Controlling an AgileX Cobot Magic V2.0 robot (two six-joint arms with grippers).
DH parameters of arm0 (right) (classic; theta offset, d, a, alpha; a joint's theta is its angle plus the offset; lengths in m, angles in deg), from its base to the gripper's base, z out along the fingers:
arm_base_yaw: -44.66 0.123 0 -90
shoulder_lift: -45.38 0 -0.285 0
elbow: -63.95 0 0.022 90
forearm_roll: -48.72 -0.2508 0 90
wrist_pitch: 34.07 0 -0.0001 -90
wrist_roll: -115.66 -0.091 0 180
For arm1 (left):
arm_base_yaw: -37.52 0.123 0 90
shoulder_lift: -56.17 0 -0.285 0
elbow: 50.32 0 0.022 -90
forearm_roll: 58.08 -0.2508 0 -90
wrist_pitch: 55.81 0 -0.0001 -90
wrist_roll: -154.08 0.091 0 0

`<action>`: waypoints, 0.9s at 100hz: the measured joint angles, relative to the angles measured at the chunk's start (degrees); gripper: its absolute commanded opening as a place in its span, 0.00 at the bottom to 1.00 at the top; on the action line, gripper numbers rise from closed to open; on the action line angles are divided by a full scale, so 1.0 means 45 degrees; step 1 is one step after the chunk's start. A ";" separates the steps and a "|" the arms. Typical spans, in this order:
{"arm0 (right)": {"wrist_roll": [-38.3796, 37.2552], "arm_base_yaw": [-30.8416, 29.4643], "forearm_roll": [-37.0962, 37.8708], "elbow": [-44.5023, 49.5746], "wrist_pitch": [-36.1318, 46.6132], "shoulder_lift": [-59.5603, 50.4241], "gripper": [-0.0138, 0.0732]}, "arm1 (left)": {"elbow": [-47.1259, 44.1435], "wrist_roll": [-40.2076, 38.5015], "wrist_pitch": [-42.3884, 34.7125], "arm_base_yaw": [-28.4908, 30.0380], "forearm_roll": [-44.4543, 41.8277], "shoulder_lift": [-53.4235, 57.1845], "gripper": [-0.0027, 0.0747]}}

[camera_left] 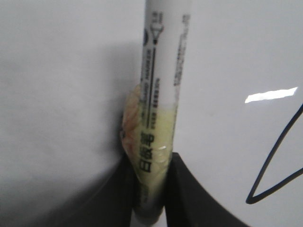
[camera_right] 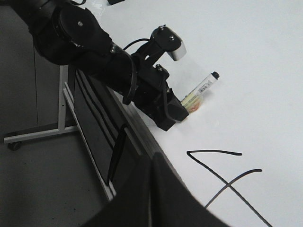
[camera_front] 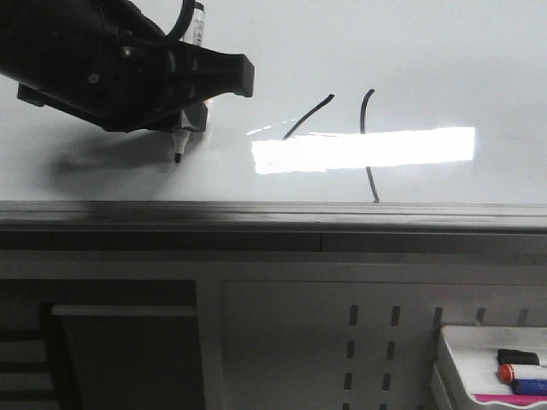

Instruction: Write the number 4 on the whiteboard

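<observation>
The whiteboard (camera_front: 427,51) fills the upper front view, with a grey edge rail (camera_front: 256,212) and a bright reflection. The number 4 (camera_front: 367,141) is drawn in thin black strokes: a slanted line, a faint horizontal line and a longer curved vertical one. It also shows in the right wrist view (camera_right: 222,179) and partly in the left wrist view (camera_left: 272,163). My left gripper (camera_front: 190,120) is shut on a white marker pen (camera_left: 158,85), to the left of the number, black tip (camera_front: 178,156) near the board. My right gripper (camera_right: 151,158) is shut and empty, held back from the board.
A small white tray (camera_front: 453,359) with several markers sits at the lower right, below the board. Below the rail there is a perforated grey panel (camera_front: 367,342). In the right wrist view a metal stand leg (camera_right: 61,94) stands on the dark floor beside the board.
</observation>
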 measured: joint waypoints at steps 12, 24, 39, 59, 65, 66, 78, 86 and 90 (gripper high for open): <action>0.0000 0.0000 0.0000 0.0000 0.0000 0.0000 0.09 | 0.0000 0.0000 -0.0101 -0.0031 0.0000 -0.0031 0.01; 0.0000 0.0000 0.0000 0.0000 0.0000 0.0000 0.09 | 0.0000 0.0000 -0.0101 -0.0031 0.0000 -0.0043 0.07; -0.0029 0.0000 0.0000 0.0000 0.0000 0.0000 0.09 | 0.0000 0.0000 -0.0101 -0.0031 0.0000 -0.0043 0.28; -0.0035 0.0000 0.0000 0.0000 0.0000 0.0000 0.09 | 0.0073 0.0000 -0.0017 -0.0053 0.0000 -0.0062 0.40; -0.0035 0.0000 0.0000 0.0000 0.0000 0.0000 0.09 | 0.0073 0.0000 -0.0009 -0.0054 0.0000 -0.0062 0.40; -0.0035 0.0000 0.0000 0.0000 0.0000 0.0000 0.09 | 0.0073 0.0000 -0.0009 -0.0054 0.0000 -0.0062 0.40; -0.0035 0.0000 0.0000 0.0000 0.0000 0.0000 0.09 | 0.0073 0.0000 -0.0009 -0.0054 0.0000 -0.0062 0.42; -0.0035 0.0000 0.0000 0.0000 0.0000 0.0000 0.09 | 0.0073 0.0000 -0.0009 -0.0054 0.0000 -0.0062 0.54; -0.0035 0.0000 0.0000 0.0000 0.0000 0.0000 0.09 | 0.0100 0.0000 -0.0009 -0.0054 -0.0022 -0.0062 0.61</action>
